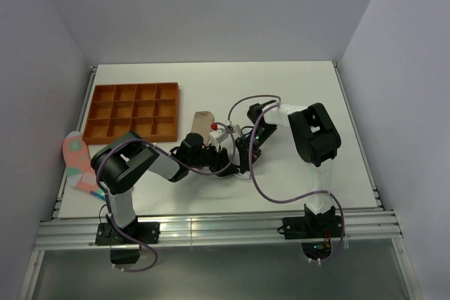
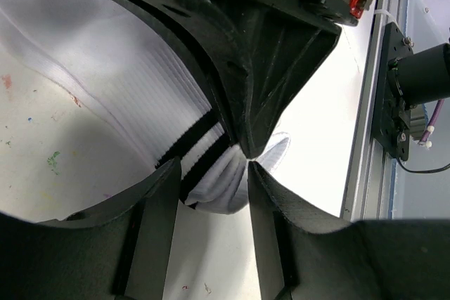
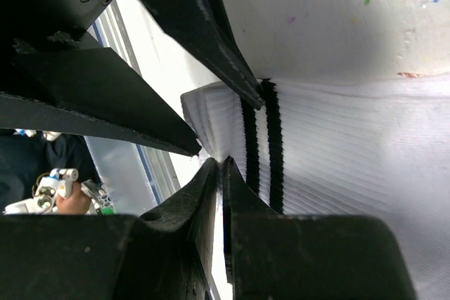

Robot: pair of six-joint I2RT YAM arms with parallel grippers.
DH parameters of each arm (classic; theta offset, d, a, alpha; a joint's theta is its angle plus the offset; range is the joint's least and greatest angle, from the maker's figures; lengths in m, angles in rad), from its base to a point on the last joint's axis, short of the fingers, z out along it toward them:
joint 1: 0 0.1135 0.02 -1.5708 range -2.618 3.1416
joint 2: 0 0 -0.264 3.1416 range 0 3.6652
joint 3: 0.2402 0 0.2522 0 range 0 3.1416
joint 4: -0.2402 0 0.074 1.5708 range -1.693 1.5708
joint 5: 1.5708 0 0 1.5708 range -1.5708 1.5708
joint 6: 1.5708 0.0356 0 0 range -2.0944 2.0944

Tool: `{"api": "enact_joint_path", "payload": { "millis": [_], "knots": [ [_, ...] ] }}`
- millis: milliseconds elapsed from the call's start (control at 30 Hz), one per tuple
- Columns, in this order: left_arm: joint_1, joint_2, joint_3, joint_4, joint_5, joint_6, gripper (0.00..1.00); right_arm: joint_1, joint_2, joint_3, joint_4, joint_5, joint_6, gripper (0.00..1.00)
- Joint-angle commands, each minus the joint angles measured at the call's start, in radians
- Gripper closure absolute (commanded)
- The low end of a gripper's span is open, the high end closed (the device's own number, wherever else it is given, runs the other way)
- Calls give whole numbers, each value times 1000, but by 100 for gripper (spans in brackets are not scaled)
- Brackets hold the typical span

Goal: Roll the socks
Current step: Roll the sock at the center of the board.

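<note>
The white sock [image 2: 126,82] with two black cuff stripes lies on the table with its cuff end held up. My right gripper [image 3: 220,161] is shut on the edge of its cuff [image 3: 232,121]. My left gripper [image 2: 212,170] faces it with jaws open; the bunched cuff end sits between its fingers [image 2: 158,230], touching one and apart from the other. In the top view both grippers meet at mid-table [image 1: 228,156] and hide the white sock. The beige sock [image 1: 203,121] lies just behind them. A red sock with pale spots [image 1: 79,161] lies at the table's left edge.
An orange compartment tray [image 1: 132,112] stands at the back left. The aluminium rail [image 2: 365,103] runs along the near table edge close to the grippers. Both arms' cables [image 1: 256,173] loop over the middle of the table.
</note>
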Motion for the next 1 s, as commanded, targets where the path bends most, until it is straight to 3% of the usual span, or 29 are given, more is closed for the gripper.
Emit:
{"api": "enact_joint_path", "payload": {
  "millis": [0,233,600,733,900,967],
  "knots": [
    [-5,5,24,6,31,33,52,-14,-4,25,11,-5,10,100],
    [-8,-8,49,-42,13,27,58,-16,-12,6,35,11,24,100],
    [-45,-15,118,-200,-88,-10,86,-16,-44,-28,101,50,64,100],
    [-54,-19,164,-307,-166,-73,100,-19,-113,-80,184,113,105,91],
    [-84,-25,238,-482,-220,-108,100,-39,-238,-150,275,144,147,66],
    [-87,-22,277,-565,-249,-141,100,-57,-283,-167,305,156,173,64]
  ]
}}
